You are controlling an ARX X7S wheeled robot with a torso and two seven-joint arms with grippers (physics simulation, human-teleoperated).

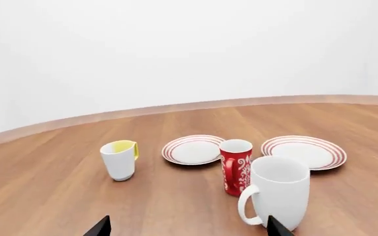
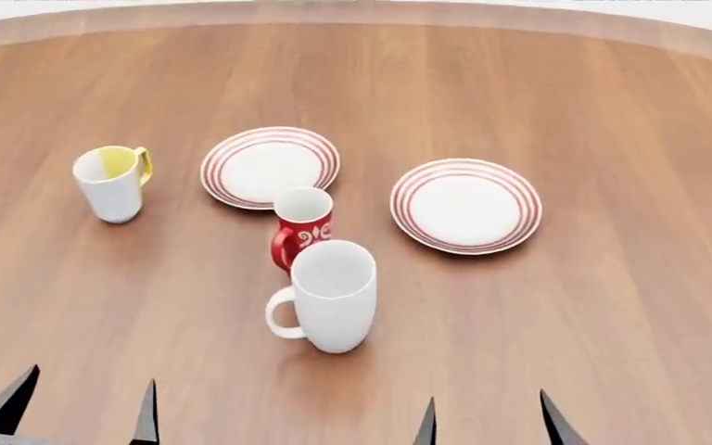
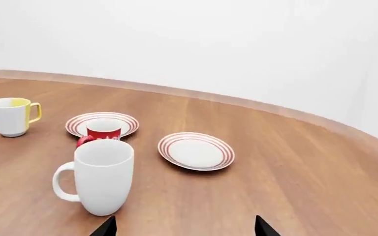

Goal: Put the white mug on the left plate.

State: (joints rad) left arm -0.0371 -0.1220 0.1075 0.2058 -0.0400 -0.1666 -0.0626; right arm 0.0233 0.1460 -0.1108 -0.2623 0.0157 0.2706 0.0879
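head view shows both arms low at 6 o'clock, only fingertips in frame: left gripper (image 2: 78, 408) and right gripper (image 2: 489, 417), jaws spread and empty. white mug (image 2: 329, 297) stands upright on the table (image 2: 629, 306), touching neither gripper, left plate (image 2: 270, 167) at its 11 o'clock beyond the red mug (image 2: 301, 227).

The table (image 2: 603, 306) is showing a smooth, satin wood grain. Standing on it, the white mug (image 2: 329, 297) is looking like glossy ceramic, as is the red mug (image 2: 300, 227) just behind it. The left plate (image 2: 270, 167) is appearing smooth, glazed, red-ringed.
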